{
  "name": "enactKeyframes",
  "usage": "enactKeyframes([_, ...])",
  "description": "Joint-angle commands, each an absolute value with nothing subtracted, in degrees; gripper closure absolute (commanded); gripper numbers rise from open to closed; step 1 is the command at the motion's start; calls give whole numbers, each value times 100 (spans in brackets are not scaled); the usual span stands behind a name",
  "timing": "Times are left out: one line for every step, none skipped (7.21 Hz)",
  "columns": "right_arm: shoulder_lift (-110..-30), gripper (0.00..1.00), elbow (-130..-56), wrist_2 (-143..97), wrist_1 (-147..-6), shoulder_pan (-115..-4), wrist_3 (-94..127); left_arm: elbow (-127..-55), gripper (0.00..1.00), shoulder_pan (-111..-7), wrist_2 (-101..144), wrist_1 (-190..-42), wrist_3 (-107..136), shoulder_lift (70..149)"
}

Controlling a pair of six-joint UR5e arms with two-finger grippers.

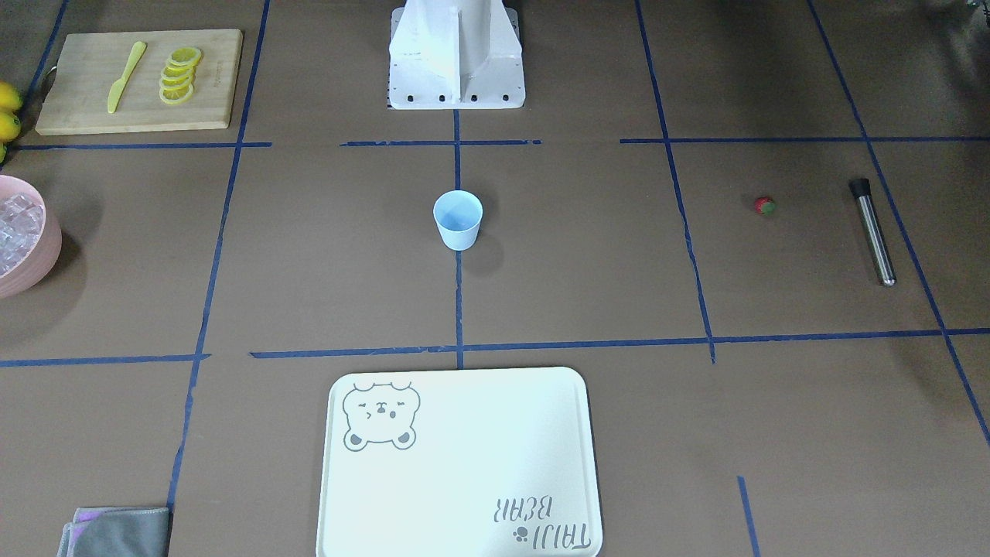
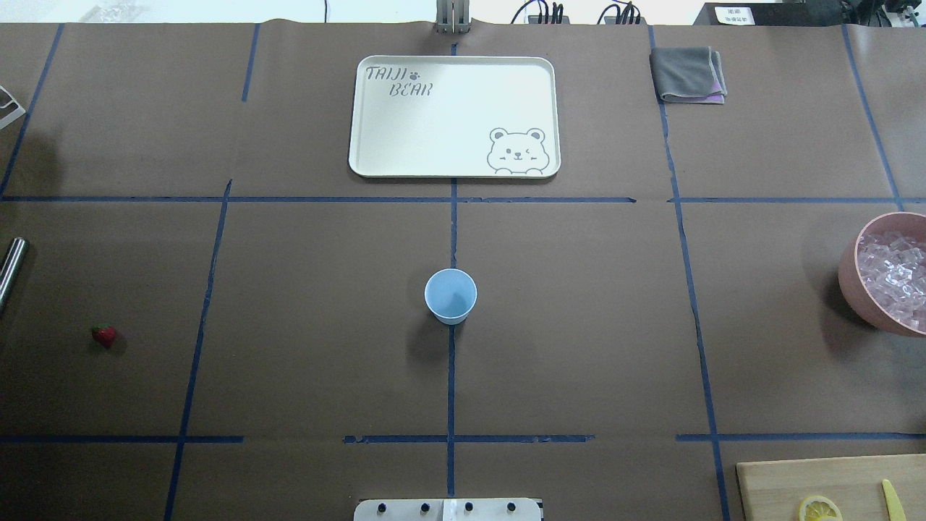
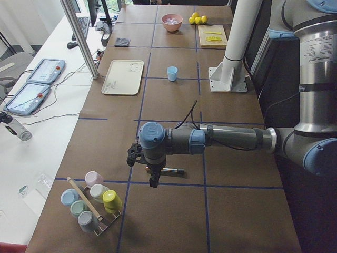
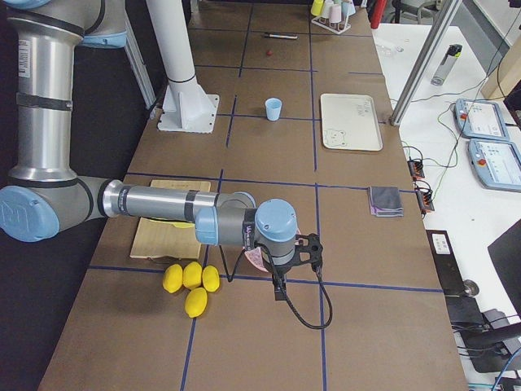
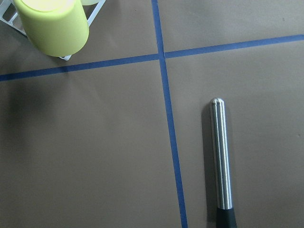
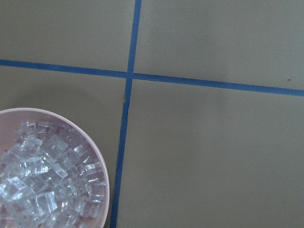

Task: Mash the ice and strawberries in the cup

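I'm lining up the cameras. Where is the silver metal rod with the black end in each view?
Front-facing: silver metal rod, far right, beyond the small red strawberry.
Overhead: rod cut by the left edge.
Exterior left: rod below centre, partly hidden.
Exterior right: rod at the top, far end.
Left wrist: rod lower right.
Right wrist: not in it.
Landmark: pale blue plastic cup, mid-table in all four exterior views.

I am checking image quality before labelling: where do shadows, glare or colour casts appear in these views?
Overhead exterior: the cup throws a soft shadow toward the robot's base. Exterior front-facing: the tray is nearly washed out to white. Left wrist-mounted: a bright glare streak runs along the steel muddler. Right wrist-mounted: the brown paper looks greenish; the ice is sharp.
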State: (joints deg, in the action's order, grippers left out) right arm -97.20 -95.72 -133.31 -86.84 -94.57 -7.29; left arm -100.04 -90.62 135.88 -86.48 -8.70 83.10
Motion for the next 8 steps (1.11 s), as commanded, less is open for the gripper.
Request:
enactKeyframes([-9721,0,-9571,-13368,-8684,-9457,-729,-10028,0,-9062,13588,-8657,-870,8314])
enactKeyframes([-9712,0,-9580,-13368,-8684,-9440,-721,-9941,0,-9044,13588,-8675,-870,8332])
enactKeyframes([-9712,0,-9597,-13368,-8675,-9405,-721,-9940,0,-9044,13605,-8666,-870,8323])
enactKeyframes([-9703,0,-9598,-13368,-8544,-9300,-703,-9932,0,-9044,13605,-8666,-870,8323])
enactKeyframes([-9668,0,-9632,-13438,-8395,-9186,-538,-9932,0,-9044,13605,-8657,-870,8323])
enactKeyframes([-9659,0,-9668,-13639,-8141,-9080,-501,-9932,0,-9027,13605,-8666,-844,8323])
enactKeyframes([-9624,0,-9668,-13736,-8086,-9027,-501,-9932,0,-9026,13623,-8666,-835,8323])
enactKeyframes([-9511,0,-9651,-13729,-8095,-8722,-484,-9932,0,-9026,13632,-8666,-844,8323])
